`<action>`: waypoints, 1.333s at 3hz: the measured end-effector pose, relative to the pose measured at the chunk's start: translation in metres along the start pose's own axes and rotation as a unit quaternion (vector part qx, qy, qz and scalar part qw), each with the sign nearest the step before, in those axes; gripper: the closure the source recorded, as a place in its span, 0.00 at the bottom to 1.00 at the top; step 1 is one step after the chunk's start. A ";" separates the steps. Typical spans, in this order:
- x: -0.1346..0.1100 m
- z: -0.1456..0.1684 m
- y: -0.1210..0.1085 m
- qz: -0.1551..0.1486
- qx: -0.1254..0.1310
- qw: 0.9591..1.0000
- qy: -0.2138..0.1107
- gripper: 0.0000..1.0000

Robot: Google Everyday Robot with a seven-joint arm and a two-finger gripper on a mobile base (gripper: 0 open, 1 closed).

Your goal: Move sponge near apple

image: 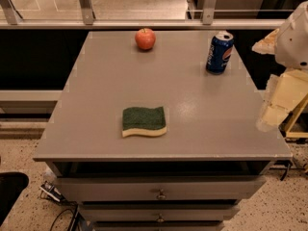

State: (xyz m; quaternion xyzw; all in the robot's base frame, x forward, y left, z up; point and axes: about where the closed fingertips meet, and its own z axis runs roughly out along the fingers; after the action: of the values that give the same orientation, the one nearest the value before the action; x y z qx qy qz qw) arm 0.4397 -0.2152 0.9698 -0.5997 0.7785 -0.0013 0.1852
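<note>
The sponge is dark green on top over pale yellow foam. At the far side of the plain grey table, the apple is red-orange and the can blue. The gripper, at the right edge, is cream.

Blue soda can stands on grey cabinet.

Dim, warm indoor lighting falls from above. The grey table top carries a soft sheen just right of the sponge, which casts a thin shadow along its near edge. The apple and soda can throw short shadows at their bases. The gripper, at the table's right edge, appears washed-out pale. The recess beneath the table top lies dark.
</note>
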 end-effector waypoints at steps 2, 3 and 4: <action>0.008 0.064 0.002 0.026 0.011 0.979 -0.200 0.00; -0.021 0.082 -0.001 0.032 0.020 0.951 -0.306 0.00; -0.049 0.078 -0.002 0.047 0.015 0.933 -0.356 0.00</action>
State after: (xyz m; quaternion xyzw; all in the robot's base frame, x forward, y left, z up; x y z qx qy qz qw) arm 0.4742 -0.1528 0.9120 -0.5203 0.6889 0.2091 0.4593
